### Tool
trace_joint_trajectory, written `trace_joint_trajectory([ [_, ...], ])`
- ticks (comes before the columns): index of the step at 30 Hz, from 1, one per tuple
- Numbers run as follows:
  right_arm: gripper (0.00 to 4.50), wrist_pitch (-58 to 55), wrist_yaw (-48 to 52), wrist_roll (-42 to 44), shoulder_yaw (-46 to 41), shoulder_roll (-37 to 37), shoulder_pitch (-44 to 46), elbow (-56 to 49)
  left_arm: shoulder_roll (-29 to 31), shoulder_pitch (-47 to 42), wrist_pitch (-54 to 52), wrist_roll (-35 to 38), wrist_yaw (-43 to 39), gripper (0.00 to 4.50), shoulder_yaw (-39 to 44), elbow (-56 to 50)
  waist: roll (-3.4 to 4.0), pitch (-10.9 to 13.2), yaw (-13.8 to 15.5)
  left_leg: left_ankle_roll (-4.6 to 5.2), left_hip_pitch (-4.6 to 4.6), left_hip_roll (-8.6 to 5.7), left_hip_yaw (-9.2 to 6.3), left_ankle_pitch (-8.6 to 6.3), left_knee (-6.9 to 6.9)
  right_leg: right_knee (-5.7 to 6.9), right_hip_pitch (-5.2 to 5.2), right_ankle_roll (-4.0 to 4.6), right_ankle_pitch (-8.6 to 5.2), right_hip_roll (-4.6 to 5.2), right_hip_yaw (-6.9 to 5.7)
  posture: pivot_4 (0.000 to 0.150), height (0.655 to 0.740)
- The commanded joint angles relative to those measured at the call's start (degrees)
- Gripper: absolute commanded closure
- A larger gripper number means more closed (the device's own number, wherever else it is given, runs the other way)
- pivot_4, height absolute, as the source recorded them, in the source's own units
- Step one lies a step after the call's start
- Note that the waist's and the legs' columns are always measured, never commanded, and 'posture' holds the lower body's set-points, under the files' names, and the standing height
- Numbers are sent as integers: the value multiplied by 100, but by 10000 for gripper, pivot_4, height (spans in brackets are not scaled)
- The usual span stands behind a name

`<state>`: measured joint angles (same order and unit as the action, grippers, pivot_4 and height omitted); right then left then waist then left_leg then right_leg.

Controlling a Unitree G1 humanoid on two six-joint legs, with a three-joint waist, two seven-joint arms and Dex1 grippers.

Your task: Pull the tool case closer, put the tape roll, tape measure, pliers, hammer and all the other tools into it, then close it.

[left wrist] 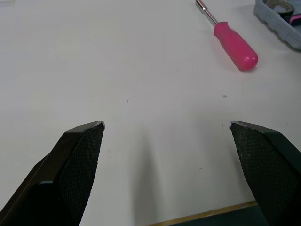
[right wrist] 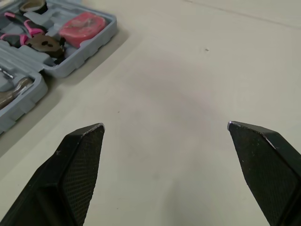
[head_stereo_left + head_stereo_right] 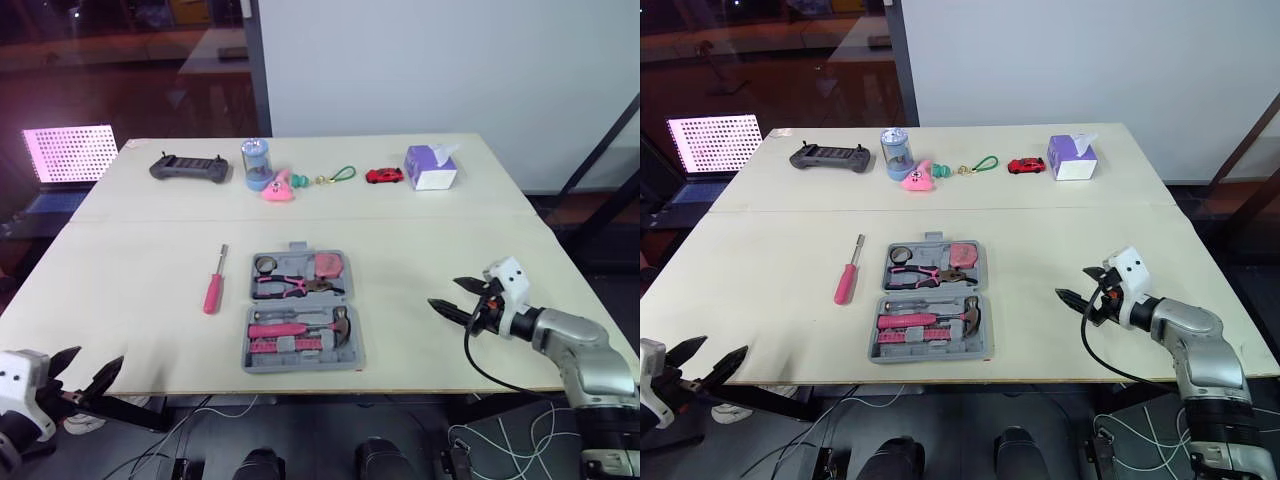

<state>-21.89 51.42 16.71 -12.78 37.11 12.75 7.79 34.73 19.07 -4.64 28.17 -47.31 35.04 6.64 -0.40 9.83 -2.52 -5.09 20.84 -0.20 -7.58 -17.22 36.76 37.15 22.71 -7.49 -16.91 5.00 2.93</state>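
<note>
1. Head view: the grey tool case (image 3: 300, 363) lies open near the middle of the desk's (image 3: 450, 230) near edge. Its far half holds the tape roll (image 3: 266, 264), pliers (image 3: 290, 287) and pink tape measure (image 3: 328, 264). Its near half holds the hammer (image 3: 300, 328) and a row of small pink pieces (image 3: 275, 345). A pink screwdriver (image 3: 213, 285) lies on the bare desk beside the case's left side, apart from it. The left gripper (image 3: 95, 368) hangs just off the near left corner, fingers spread. The right gripper (image 3: 447, 293) hovers near the desk's right edge, fingers spread, holding nothing.
2. Left wrist view: the left gripper (image 1: 167, 125) stands wide apart over bare desk by the near edge, with the screwdriver (image 1: 233, 44) and a corner of the case (image 1: 277, 21) beyond it.
3. Right wrist view: the right gripper (image 2: 164, 125) is spread wide over bare desk, and the open case (image 2: 80, 52) shows the tape measure (image 2: 83, 26) and pliers (image 2: 33, 40) in their moulded hollows
</note>
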Motion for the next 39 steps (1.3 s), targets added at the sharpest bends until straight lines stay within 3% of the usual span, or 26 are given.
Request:
trace_joint_trajectory([
  [1, 578, -113, 76, 215, 4, 72, 235, -119, 119, -135, -74, 104, 88, 0, 115, -247, 0, 0, 0, 0, 0, 0, 0, 0, 0, 0, 0, 0, 0, 0, 0, 1500, 7400],
  [9, 578, -1226, 1150, 629, 1245, 704, 517, -2242, 124, -1114, -1423, 160, 1221, 0, -263, -1118, 9, 9, 7, 0, 6, 0, -5, 0, 9, 3, 2, -2, 1, 0, -1, 1500, 7400],
  [15, 578, -2388, 1145, 1547, 1343, 890, 1094, -3370, -44, -1869, -2967, -5, 2475, 0, -893, -1719, 0, 11, 14, 3, 24, 0, -18, -2, 22, 0, 6, -4, 1, 0, -11, 1500, 7400],
  [17, 578, -2683, 1044, 1767, 1345, 873, 1352, -3520, -15, -2122, -3118, -140, 2550, 0, -1179, -1705, -4, 14, 12, 3, 28, -1, -20, -2, 24, 1, 8, -4, 1, 0, -12, 1500, 7400],
  [25, 578, -3136, 653, 2037, 1415, 852, 1742, -3723, -622, -3522, -3478, -463, 3243, 0, -1757, -754, -7, 14, 40, 2, 56, -4, -25, -1, 33, 2, 31, -4, 2, 1, -19, 1500, 7400],
  [33, 578, -3006, 345, 1660, 1538, 999, 1854, -3321, -922, -4749, -3308, -1168, 3313, 0, -2563, 792, -10, 15, 26, -1, 60, -6, -25, 0, 35, 8, 40, -7, 4, 0, -19, 1500, 7400],
  [39, 578, -2987, 210, 1414, 1672, 1081, 1943, -3162, -1093, -5118, -3379, -1416, 3391, 0, -2678, 1425, -10, 15, 0, -21, 62, -6, -23, 12, 35, 9, 44, -7, 5, 1, -17, 1500, 7400],
])
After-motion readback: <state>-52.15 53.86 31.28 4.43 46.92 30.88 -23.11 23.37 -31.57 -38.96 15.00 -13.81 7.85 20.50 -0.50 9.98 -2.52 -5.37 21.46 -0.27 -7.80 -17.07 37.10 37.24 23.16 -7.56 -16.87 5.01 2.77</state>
